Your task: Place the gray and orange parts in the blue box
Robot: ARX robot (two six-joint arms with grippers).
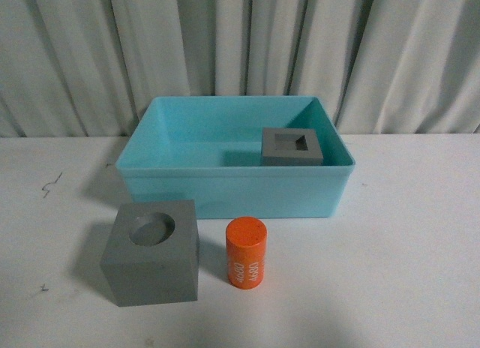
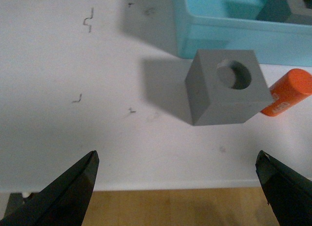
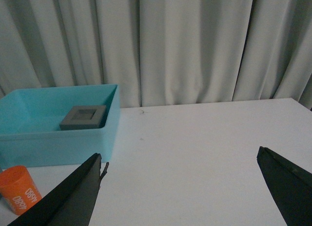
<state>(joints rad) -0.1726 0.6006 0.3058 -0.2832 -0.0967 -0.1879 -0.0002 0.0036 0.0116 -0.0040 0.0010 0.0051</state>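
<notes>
**One part in the box, two parts left**

The square-recess cube (image 1: pixel 292 147) already lies inside the blue box (image 1: pixel 225 190). The round-recess cube (image 1: pixel 152 250) and the orange cylinder (image 1: pixel 247 252) stand just in front of the box. The cylinder is upright, with its long axis vertical. The left gripper (image 2: pixel 176 158) and right gripper (image 3: pixel 179 155) are spread wide and hold nothing.

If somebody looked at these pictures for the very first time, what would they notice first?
Probably the big blue box in the middle of the white table, with a gray cube with a square hole sitting inside at its right end. Then the bright orange cylinder standing in front of the box, right of a gray cube with a round hole.
</notes>
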